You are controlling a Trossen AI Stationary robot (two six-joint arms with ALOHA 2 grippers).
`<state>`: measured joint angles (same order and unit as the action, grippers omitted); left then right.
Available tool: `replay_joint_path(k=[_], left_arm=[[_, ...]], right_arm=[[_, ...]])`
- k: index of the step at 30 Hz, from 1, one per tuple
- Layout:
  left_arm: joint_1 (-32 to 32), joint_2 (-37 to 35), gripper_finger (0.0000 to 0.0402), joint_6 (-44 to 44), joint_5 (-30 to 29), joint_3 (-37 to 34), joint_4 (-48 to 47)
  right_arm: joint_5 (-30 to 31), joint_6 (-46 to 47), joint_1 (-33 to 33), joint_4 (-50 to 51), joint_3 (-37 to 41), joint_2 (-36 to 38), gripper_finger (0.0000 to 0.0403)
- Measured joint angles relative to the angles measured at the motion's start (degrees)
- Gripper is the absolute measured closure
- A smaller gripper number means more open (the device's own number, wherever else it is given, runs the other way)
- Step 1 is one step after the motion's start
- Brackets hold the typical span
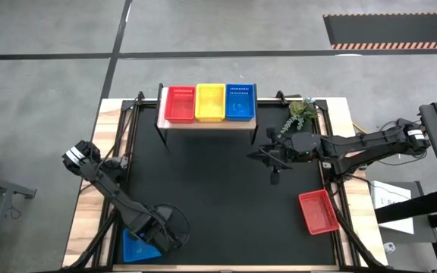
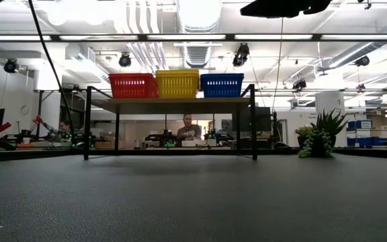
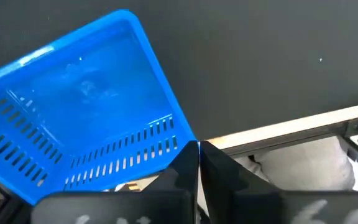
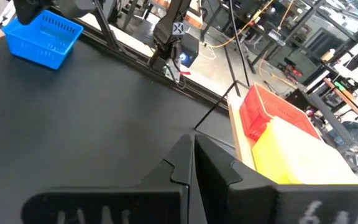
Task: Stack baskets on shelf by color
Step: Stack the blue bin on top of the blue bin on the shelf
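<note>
Left gripper [image 1: 160, 236] at near-left desk [image 1: 218, 189] corner, fingers pressed together, holding nothing, right above loose blue basket [image 1: 136, 247]. That basket sits at the desk edge; risk: a nudge from closed fingers tips it off. Shelf [image 1: 207, 123] at the far side carries red stack [image 1: 180, 104], yellow stack [image 1: 210, 101], blue stack [image 1: 240, 101], in that order. How many in each stack, cannot tell. Right gripper [image 1: 273, 161] hovers mid-desk just right of the shelf, fingers also pressed together, empty. Loose red basket [image 1: 319, 211] lies near-right, close to the edge; a skewed grasp could drag it over. Potted plant [image 1: 300, 114] beside the shelf could get clipped. No readable labels or writing
</note>
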<state>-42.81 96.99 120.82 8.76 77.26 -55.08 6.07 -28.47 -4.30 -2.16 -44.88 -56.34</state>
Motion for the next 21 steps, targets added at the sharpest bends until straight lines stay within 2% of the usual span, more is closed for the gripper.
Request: replay_joint_path(k=[6, 15, 18, 21], left_arm=[[-0.4, 0.0, 0.0387, -0.3, -0.4, -1.2, 0.7], [-0.4, 0.0, 0.028, -0.1, -1.2, -3.2, 0.8], [-0.4, 0.1, 0.0259, -0.1, -2.7, -5.3, 5.2], [-0.4, 0.2, 0.0254, 0.2, -3.1, -8.4, 10.4]], right_arm=[[0.0, 0.1, 0.7, 0.2, 0.0, 0.0, 0.0393], [0.0, 0.1, 0.8, 0.7, 0.0, 0.0, 0.0394], [0.0, 0.0, 0.8, 0.7, 0.0, 0.0, 0.0394], [0.0, 0.1, 1.0, 0.8, 0.0, 0.0, 0.0394]])
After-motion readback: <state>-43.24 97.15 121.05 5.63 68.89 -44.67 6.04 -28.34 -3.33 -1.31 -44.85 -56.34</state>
